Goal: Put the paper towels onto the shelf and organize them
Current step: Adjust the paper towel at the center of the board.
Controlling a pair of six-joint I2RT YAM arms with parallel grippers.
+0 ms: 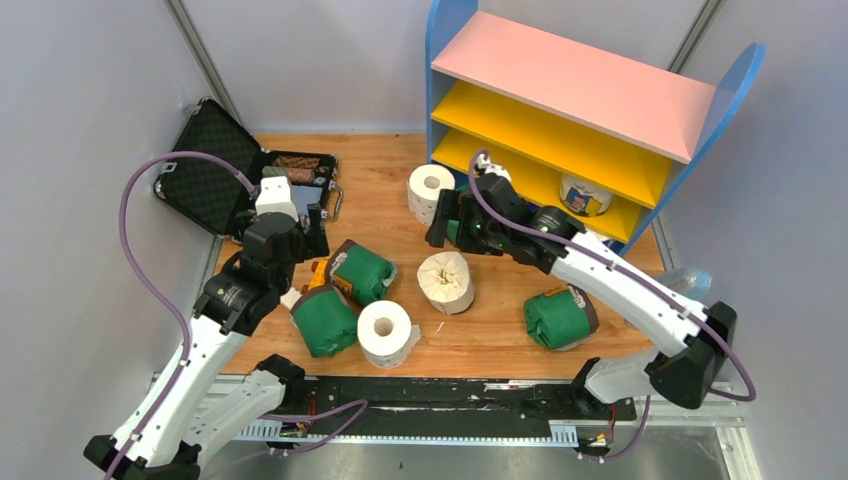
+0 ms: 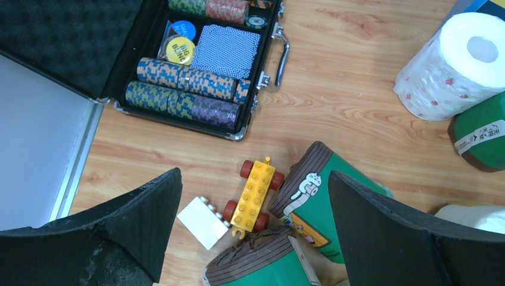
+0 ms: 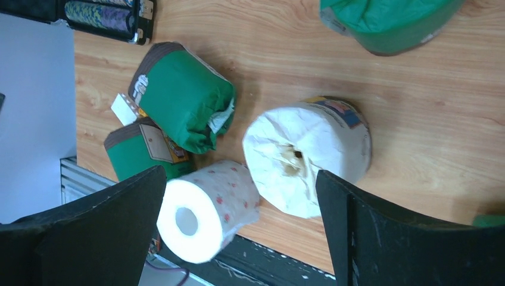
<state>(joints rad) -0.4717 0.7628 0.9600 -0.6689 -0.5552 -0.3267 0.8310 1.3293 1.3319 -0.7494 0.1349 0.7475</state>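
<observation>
While the left gripper (image 2: 254,182) and right gripper (image 3: 241,179) were held wide open and empty, green-wrapped rolls (image 1: 361,272) and dotted white rolls (image 1: 404,337) were seen strewn

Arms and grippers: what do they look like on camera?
The left arm and right arm have white shells with black joints. A purple cable runs along each. The fingers are broad black wedges with a rough matte surface.
</observation>
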